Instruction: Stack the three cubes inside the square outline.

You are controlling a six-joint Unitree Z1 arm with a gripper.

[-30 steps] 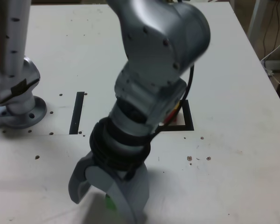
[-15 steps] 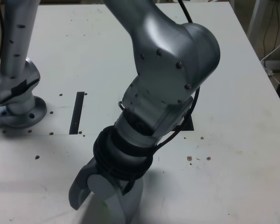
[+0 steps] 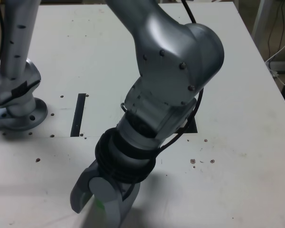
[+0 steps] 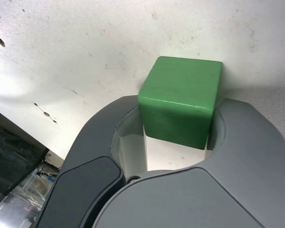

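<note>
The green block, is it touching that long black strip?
Apart: the exterior view shows bare white table between the green block and the black strip.

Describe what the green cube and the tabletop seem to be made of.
Cube: probably painted wood, satin; even green, slightly rounded edges with a faint shine.
Tabletop: perhaps coated board, dull sheen; white surface, scuffed, with brownish chips.

Green cube (image 4: 180,90): matte, solid, upright on desk (image 3: 247,156). Blk sq. outline (image 3: 193,126): flat, mostly hidden, to ext. view's right of cube.
</note>
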